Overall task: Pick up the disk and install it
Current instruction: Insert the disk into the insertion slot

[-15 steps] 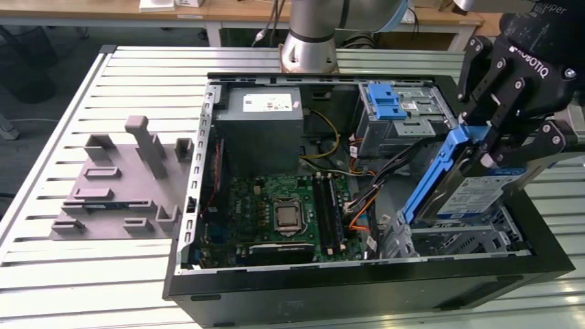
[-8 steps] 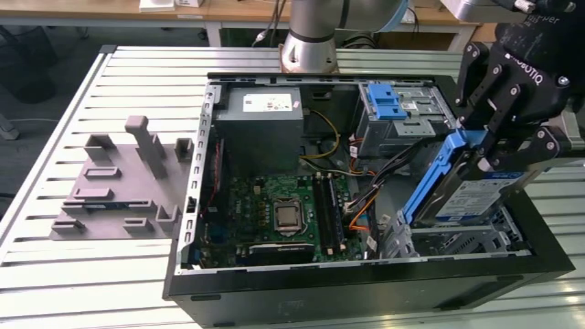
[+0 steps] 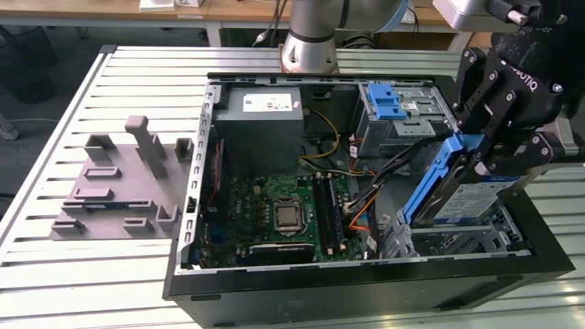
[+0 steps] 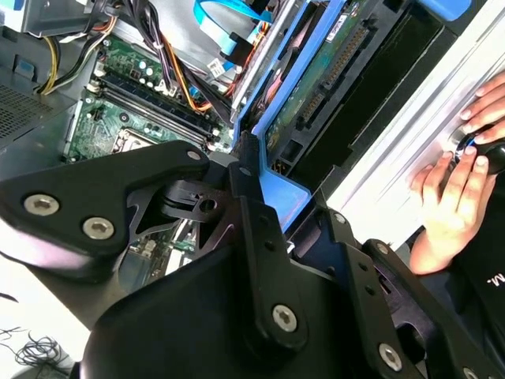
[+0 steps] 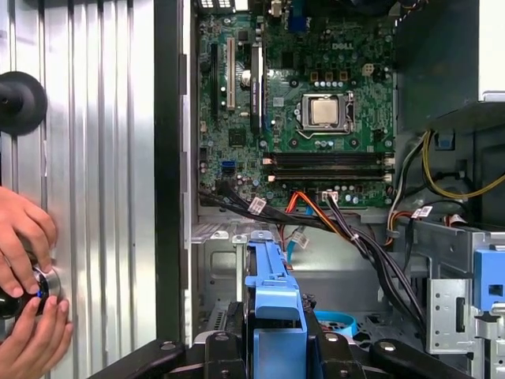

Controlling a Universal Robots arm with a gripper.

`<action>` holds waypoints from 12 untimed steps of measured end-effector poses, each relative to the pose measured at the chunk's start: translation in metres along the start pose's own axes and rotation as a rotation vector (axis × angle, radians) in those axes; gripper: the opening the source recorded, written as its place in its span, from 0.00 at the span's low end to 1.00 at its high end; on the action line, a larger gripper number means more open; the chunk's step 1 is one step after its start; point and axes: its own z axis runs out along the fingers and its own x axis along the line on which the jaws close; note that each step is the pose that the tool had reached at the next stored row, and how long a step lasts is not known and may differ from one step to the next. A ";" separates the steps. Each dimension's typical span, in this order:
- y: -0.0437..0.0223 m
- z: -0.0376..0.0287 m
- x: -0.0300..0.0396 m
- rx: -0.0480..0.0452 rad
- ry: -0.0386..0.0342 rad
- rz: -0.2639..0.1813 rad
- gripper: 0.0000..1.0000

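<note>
Tool is clamped tight on the disk, gripping it up by the blue handle end. It's tilted on edge with the label facing out, down inside the open PC case at the exterior view's right, just above the grey metal bay, motherboard next to it. Somebody's hand rests on the counter outside the case.
</note>
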 end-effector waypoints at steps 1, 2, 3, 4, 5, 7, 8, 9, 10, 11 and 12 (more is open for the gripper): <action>0.0000 0.0007 0.0000 0.0000 0.0000 0.000 0.36; 0.0000 0.0015 0.0000 0.0000 0.0001 0.000 0.36; -0.0001 0.0023 0.0000 0.0000 0.0000 0.000 0.36; -0.0001 0.0031 0.0000 0.0000 0.0000 0.000 0.36; -0.0002 0.0039 0.0000 0.0000 0.0000 0.000 0.36; -0.0002 0.0057 0.0000 0.0000 0.0000 0.001 0.36; -0.0003 0.0066 0.0000 0.0000 -0.0001 0.001 0.36; -0.0003 0.0074 0.0000 0.0000 0.0001 0.001 0.36; -0.0003 0.0083 0.0000 0.0001 0.0000 0.001 0.36; -0.0003 0.0093 0.0000 0.0001 0.0000 0.001 0.36; -0.0003 0.0102 0.0000 0.0000 0.0000 0.001 0.36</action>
